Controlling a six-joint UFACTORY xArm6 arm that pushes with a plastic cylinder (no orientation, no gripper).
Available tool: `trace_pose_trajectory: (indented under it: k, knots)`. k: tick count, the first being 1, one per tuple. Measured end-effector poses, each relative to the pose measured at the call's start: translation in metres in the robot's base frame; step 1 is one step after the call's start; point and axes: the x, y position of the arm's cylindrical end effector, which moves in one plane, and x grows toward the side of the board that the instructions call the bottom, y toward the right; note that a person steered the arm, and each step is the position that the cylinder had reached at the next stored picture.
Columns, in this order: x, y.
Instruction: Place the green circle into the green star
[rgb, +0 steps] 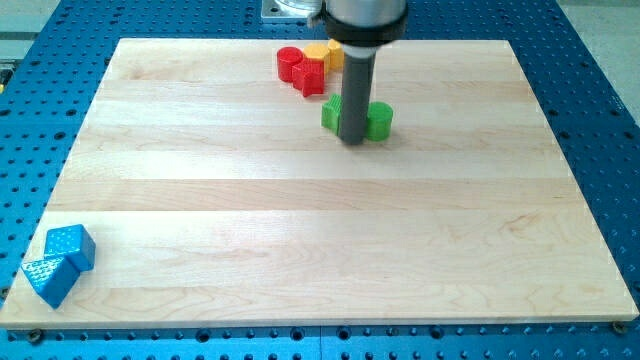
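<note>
Where my tip (354, 141) meets the wooden board (200, 200), it stands between the green circle (379, 121) on the view's right and the green star (331, 114) on the left, hiding part of each; the circle's facing can't be read. There's no claw, just the rod

Green circle (379, 121), low cylindrical block, upright on the surface near the view's top centre, green star (332, 113) just to its left, partly hidden by the rod, shape hard to confirm, contact between them hidden
</note>
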Motion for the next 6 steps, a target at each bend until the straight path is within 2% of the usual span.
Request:
trace_pose_trajectory:
  k: [1,3,4,5,6]
  knots:
    - [-0.050,-0.020]
    - [-0.017,0.086]
    - [0.022,0.102]
    - [0.015,0.021]
    - [-0.016,-0.029]
